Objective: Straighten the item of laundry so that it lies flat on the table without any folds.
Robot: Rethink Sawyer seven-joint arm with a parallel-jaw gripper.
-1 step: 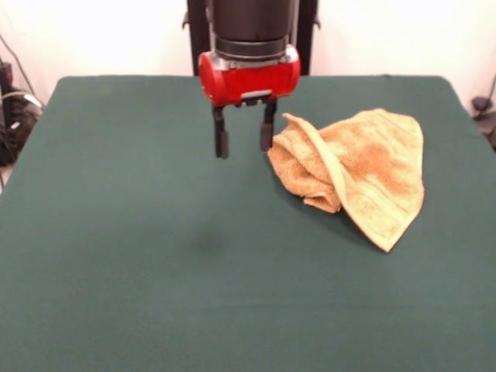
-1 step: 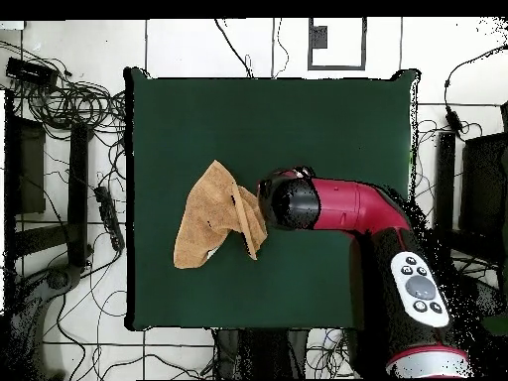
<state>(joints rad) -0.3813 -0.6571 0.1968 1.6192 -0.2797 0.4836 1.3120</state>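
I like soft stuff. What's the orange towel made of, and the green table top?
The towel looks like terry cloth: fuzzy, loopy pile, with a flatter woven band along its edge. The table seems covered in plain dark green cloth, matte and smooth, with no shine; what lies underneath is hidden.

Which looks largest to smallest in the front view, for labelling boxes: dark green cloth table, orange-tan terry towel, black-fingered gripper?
1. Dark green cloth table.
2. Orange-tan terry towel, crumpled.
3. Black-fingered gripper, open and hanging above the table, so nearness may skew it.
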